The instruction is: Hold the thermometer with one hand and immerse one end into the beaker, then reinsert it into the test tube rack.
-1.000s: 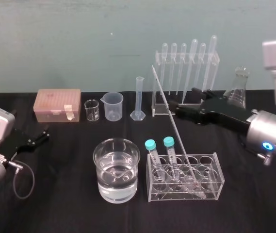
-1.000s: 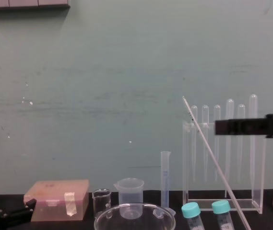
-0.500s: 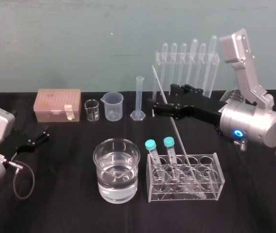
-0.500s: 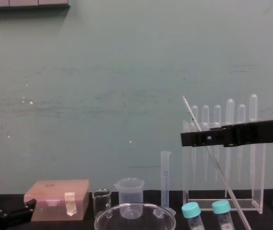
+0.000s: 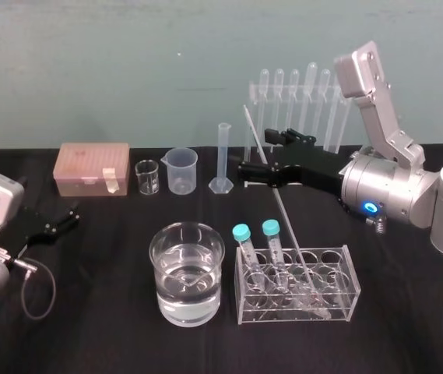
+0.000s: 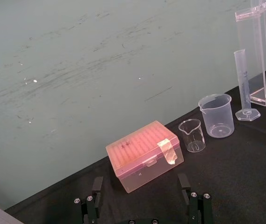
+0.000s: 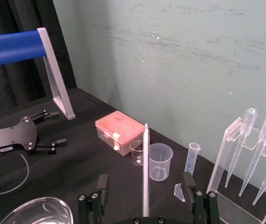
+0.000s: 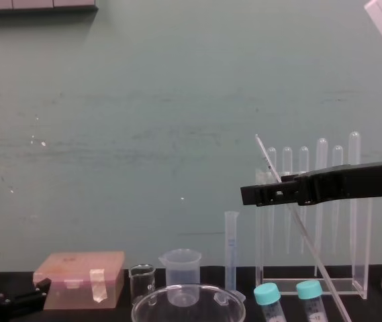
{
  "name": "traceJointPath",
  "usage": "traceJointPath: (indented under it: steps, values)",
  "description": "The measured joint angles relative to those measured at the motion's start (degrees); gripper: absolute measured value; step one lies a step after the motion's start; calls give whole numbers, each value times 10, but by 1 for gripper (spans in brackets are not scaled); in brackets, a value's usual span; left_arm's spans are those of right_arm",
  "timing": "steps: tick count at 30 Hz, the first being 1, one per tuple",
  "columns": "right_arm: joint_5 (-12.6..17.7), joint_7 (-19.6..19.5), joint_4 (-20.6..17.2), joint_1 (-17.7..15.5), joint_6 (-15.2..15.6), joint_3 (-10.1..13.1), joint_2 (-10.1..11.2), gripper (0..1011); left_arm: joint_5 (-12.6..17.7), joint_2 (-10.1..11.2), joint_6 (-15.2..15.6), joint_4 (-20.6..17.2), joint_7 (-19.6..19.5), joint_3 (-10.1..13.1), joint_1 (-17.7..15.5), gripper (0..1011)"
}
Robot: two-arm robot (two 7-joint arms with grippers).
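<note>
- Two end effectors are open: the left end effector [image 5: 70, 215] sits low over the desk [image 5: 96, 327], fingers wide, well left of the test tube rack [image 5: 338, 300].
- Just left of that rack stands the beaker [image 5: 187, 273].
- Leaning in the rack is the thermometer [image 5: 283, 214].
- Above and behind the rack, the right end effector [image 5: 257, 153] straddles the thermometer, fingers wide, apart from it.

No text, label, brand or number can be read on anything here.
</note>
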Motion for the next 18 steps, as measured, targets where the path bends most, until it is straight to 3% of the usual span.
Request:
traceJointPath:
  steps: [10,18]
  values:
    - [2,0,0,0,0,0,1,946,0,0,0,0,0,0,0,1008]
    - [3,0,-1,-1,1,1,1,693,0,0,0,0,0,0,0,1008]
